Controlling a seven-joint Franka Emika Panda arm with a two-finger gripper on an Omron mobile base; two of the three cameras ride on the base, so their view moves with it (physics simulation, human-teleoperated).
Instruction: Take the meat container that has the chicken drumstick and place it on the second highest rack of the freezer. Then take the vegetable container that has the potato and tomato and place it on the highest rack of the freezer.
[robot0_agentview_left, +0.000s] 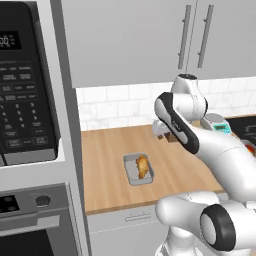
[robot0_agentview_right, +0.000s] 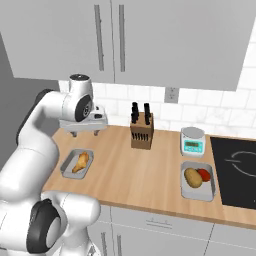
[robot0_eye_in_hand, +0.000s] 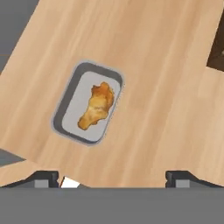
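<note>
Chicken drumstick (robot0_eye_in_hand: 97, 106) lies in its meat container (robot0_eye_in_hand: 68, 103); pincer (robot0_eye_in_hand: 113, 176) hangs released above.

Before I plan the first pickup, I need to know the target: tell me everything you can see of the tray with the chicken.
The meat tray is a small, shallow rectangular container, grey with rounded corners and a raised rim. It lies flat on the wooden counter, near the front edge. One golden-brown drumstick rests inside, lengthwise. Nothing else touches it; the gripper hovers above the counter behind it, empty.
</note>
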